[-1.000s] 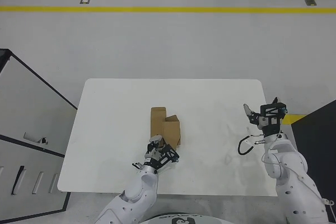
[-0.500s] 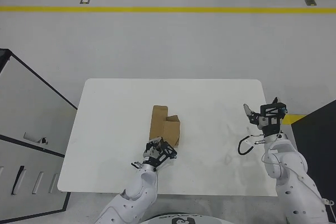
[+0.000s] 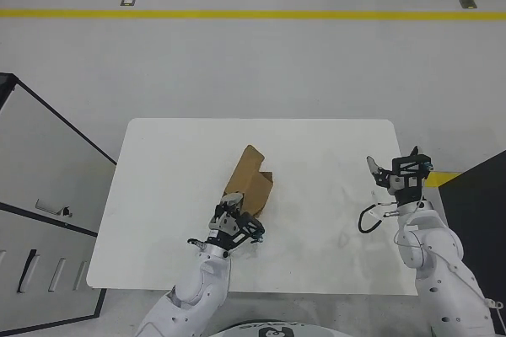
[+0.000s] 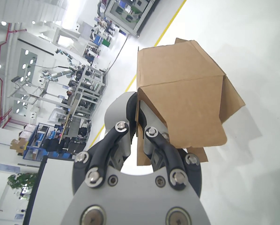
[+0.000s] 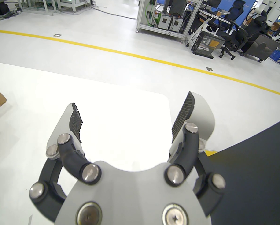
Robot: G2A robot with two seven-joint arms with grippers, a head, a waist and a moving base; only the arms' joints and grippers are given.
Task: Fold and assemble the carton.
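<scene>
A white desk with rounded corners stands on a pale floor, and a two-armed robot works at its near edge. A brown cardboard carton sits a little left of the desk's middle, turned at a slant so that its long side runs from the robot's left arm up and away toward the far right. It is only partly formed: one folded body panel is raised, and loose flaps hang off its side and near end. The left pincer is at the carton's near end, closed on a thin edge of cardboard. In the left wrist view the left pincer has one dark padded finger on each side of that single panel, and the carton spreads out beyond it with a curved flap drooping below and a shadow on the desk beside it. I cannot tell whether the far end rests on the desk. The right pincer is well apart from the carton, over the desk's right edge, open and holding nothing. In the right wrist view the right pincer has its ribbed pads spread wide over the desk's corner. A yellow line crosses the floor beyond the desk.
</scene>
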